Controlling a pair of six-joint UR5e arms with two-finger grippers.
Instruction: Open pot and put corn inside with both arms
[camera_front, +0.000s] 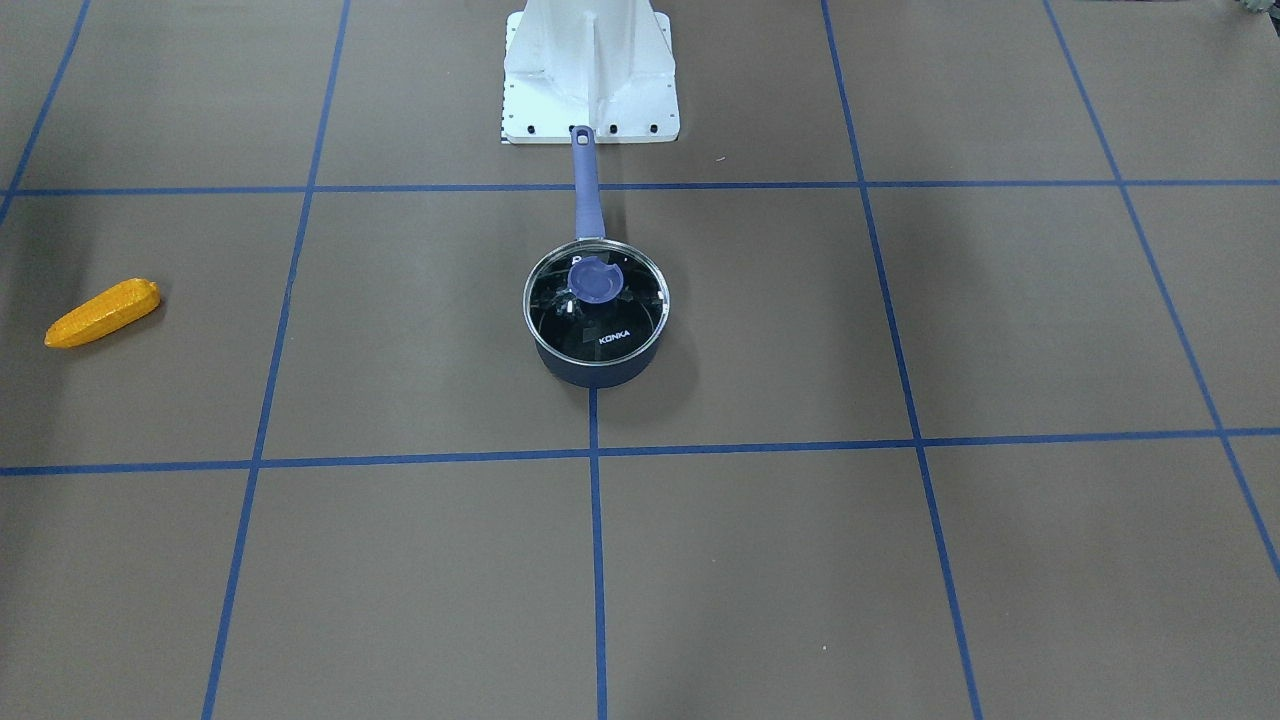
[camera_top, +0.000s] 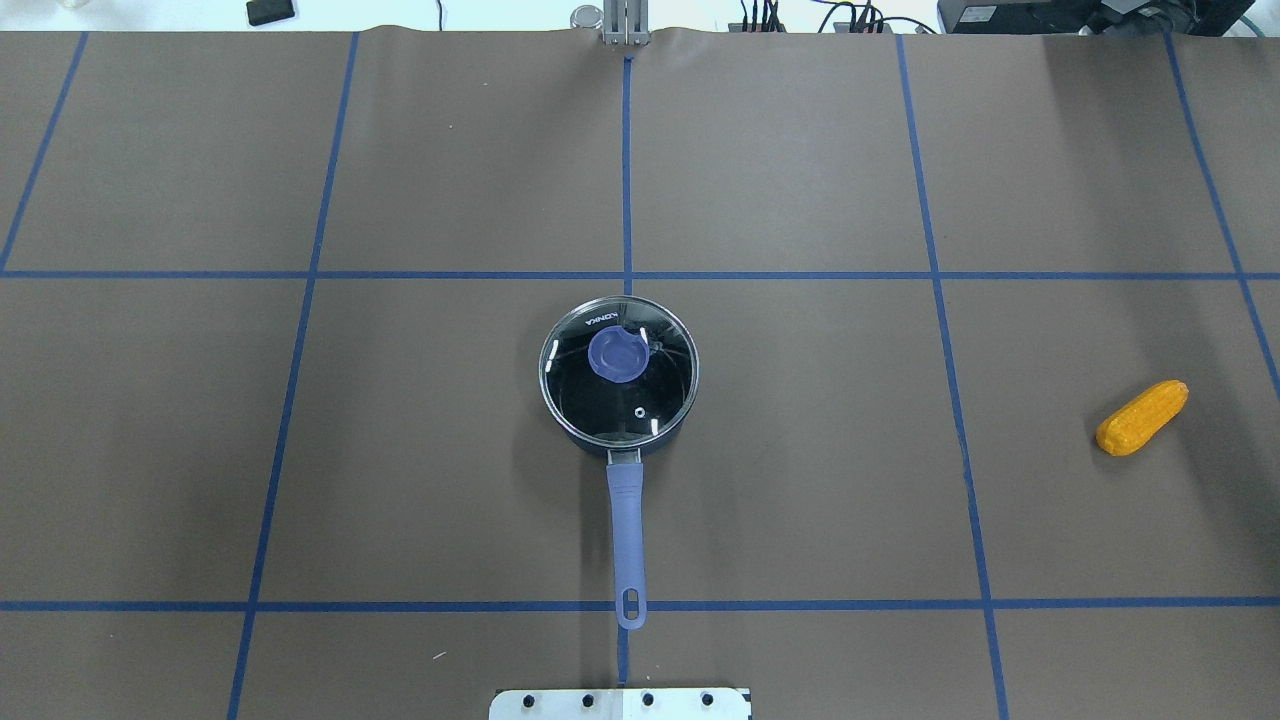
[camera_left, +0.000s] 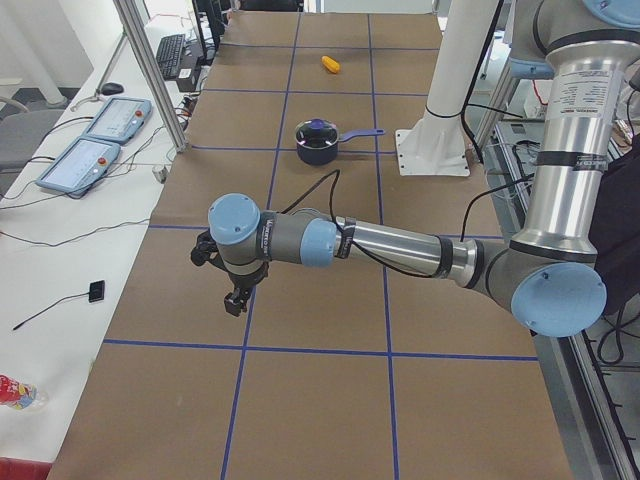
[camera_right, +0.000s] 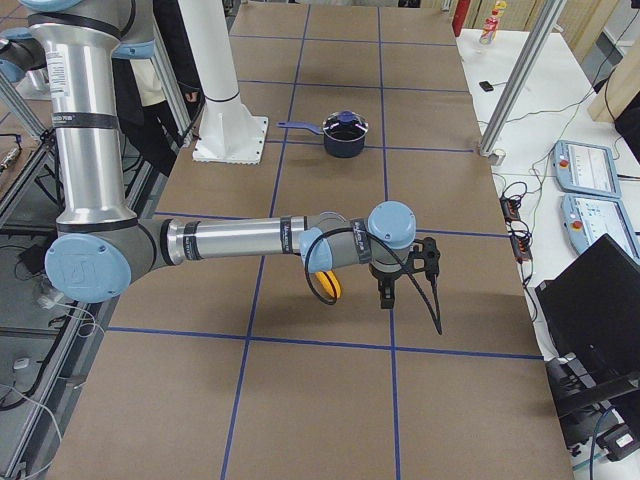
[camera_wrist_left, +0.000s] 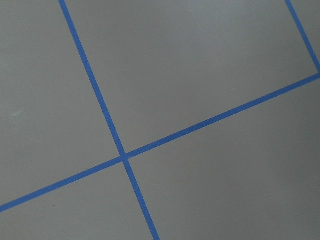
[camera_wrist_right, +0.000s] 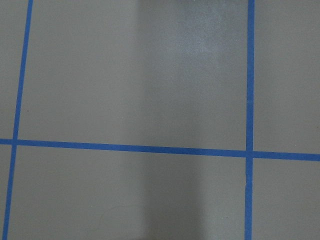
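The navy pot (camera_front: 590, 372) stands at the table's middle with its glass KONKA lid (camera_front: 622, 335) on it, and its purple-blue handle (camera_top: 627, 520) points toward the robot's base. The orange-yellow corn (camera_top: 1142, 417) lies alone on the robot's right side, also at the left in the front view (camera_front: 103, 312). My left gripper (camera_left: 232, 295) shows only in the left side view, far from the pot (camera_left: 318, 148). My right gripper (camera_right: 400, 285) shows only in the right side view, near the corn (camera_right: 333, 285). Both are open.
The white base plate (camera_front: 590, 90) sits just behind the pot handle's end. Blue tape lines grid the brown table. Teach pendants (camera_left: 105, 120) and metal posts (camera_left: 150, 80) stand off the table's far edge.
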